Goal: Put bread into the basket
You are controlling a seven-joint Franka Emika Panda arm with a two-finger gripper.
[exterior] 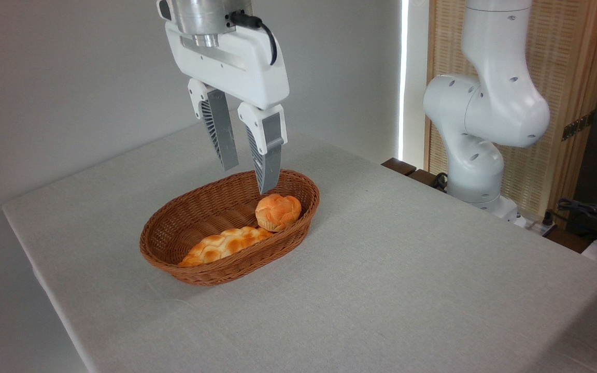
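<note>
The counter [407, 269] runs as a pale grey slab, its left edge and near corner dropping away at the left and its right side reaching the arm base [477, 171]. The basket [174, 259] sits left of the middle, with bare cloth all round it and the widest open stretch to its right and front. Nothing else stands on the cloth. Inside, the bun [278, 211] lies at the right end, against the wall, touching the tip of the loaf [223, 244] that stretches along the near side; the far-left floor of the basket is bare. The claw [249, 176] hangs above the basket's far rim, fingers parted and holding nothing, the right fingertip above the bun, not touching it.
</note>
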